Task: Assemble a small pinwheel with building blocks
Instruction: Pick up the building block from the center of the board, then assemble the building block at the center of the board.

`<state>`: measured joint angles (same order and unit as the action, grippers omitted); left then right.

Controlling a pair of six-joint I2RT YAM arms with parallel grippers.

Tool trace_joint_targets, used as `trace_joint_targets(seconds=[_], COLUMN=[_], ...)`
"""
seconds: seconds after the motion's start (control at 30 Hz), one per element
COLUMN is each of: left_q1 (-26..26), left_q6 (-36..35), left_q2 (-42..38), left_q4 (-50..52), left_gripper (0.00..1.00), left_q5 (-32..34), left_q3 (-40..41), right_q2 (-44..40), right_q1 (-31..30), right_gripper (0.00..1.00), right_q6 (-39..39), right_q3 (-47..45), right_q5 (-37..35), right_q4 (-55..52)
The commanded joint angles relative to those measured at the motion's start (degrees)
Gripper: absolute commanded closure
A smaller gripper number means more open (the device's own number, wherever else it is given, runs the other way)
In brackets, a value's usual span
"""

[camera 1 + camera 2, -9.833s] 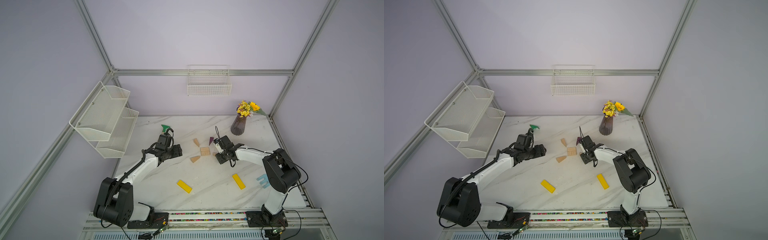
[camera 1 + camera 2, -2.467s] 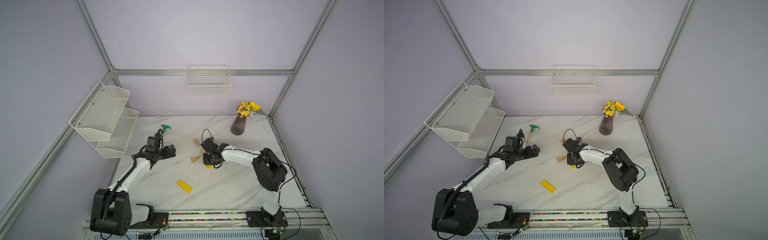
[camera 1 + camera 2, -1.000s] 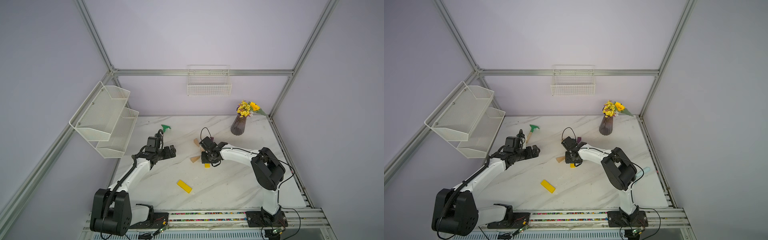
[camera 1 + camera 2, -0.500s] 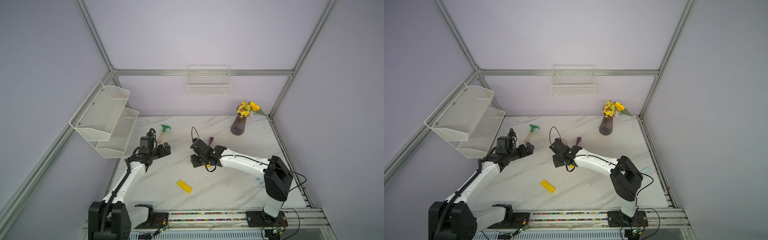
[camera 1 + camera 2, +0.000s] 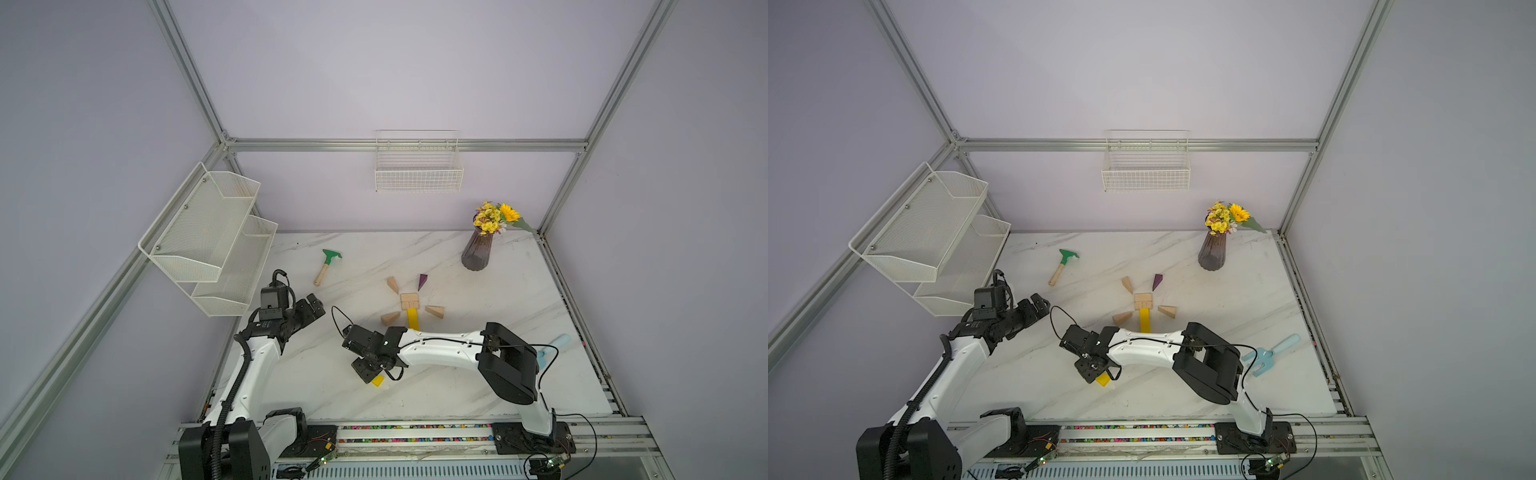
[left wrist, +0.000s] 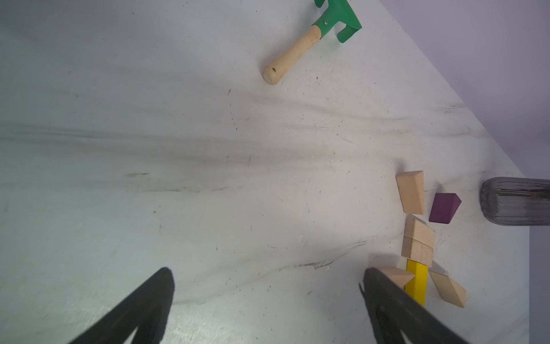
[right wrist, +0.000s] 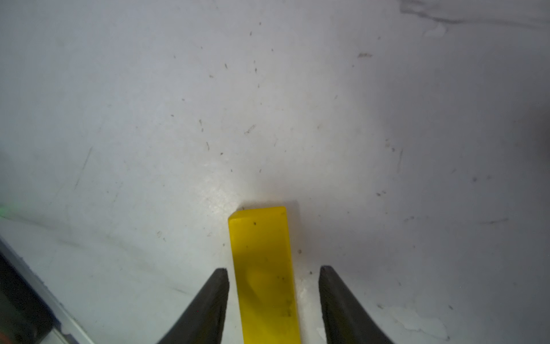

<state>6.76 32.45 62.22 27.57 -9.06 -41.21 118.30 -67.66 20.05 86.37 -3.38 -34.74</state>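
Yellow bar (image 7: 262,238) sits between our right end effector's (image 7: 273,269) spread jaws, well apart from the hub (image 5: 409,300); left end effector (image 6: 267,271) spread too; rake (image 5: 328,266), vase (image 5: 476,253) beyond the hub.

- The pinwheel (image 5: 409,300) lay flat on the bench (image 5: 519,291): a square tan hub (image 5: 1143,300), three tan wedges (image 5: 392,285) and one purple wedge (image 5: 422,281) spaced around it, and a yellow bar (image 5: 412,319) against it as stem.
- A second yellow bar (image 7: 265,277) lay flat, well apart.

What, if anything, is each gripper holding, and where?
Nothing is held. The right gripper straddles the loose yellow bar, jaws open; the left gripper is open, empty.
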Motion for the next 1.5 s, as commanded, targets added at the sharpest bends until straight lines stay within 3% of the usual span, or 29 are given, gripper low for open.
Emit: trace_joint_targets(seconds=[0.0, 0.17, 0.5, 0.6, 0.8, 1.1, 1.3, 1.47], left_q1=[0.5, 0.6, 0.6, 0.5, 0.5, 0.5, 0.6, 0.6], left_q6=[1.6, 1.7, 0.7, 0.6, 0.1, -0.5, -0.9, -1.2], left_q2=[-1.1, -0.8, -0.3, -0.2, -0.2, 0.5, 1.9, 2.8], left_q4=[-1.4, -2.2, -2.6, -2.7, -2.8, -3.4, -3.9, -4.4], left_gripper=[0.00, 0.00, 0.00, 0.00, 0.00, 0.00, 0.00, 0.00], left_q5=[-1.6, -2.3, -2.9, -3.0, -3.1, -4.2, -5.8, -6.8], left_q3=[0.6, 1.2, 1.1, 1.1, 1.0, 1.2, 1.1, 1.0], right_q2=[0.7, 0.9, 1.2, 1.0, -5.5, -19.5, -22.4, -21.6], right_q1=[-0.7, -0.9, -1.3, -1.3, -1.2, 4.3, 9.9, 12.6], right_gripper=[0.47, 0.54, 0.58, 0.65, 0.73, 0.73, 0.73, 0.72], right_q6=[-1.3, -1.5, -2.6, -1.8, 6.2, 29.1, 33.1, 33.5], right_q3=[1.2, 0.7, -0.6, -1.1, -3.6, -17.4, -25.5, -26.6], right_q5=[0.4, 0.6, 0.9, 0.3, -3.1, -5.2, -2.6, -1.3], right_q4=[-1.2, -1.6, -1.9, -2.0, -1.4, 0.1, 1.2, 3.4])
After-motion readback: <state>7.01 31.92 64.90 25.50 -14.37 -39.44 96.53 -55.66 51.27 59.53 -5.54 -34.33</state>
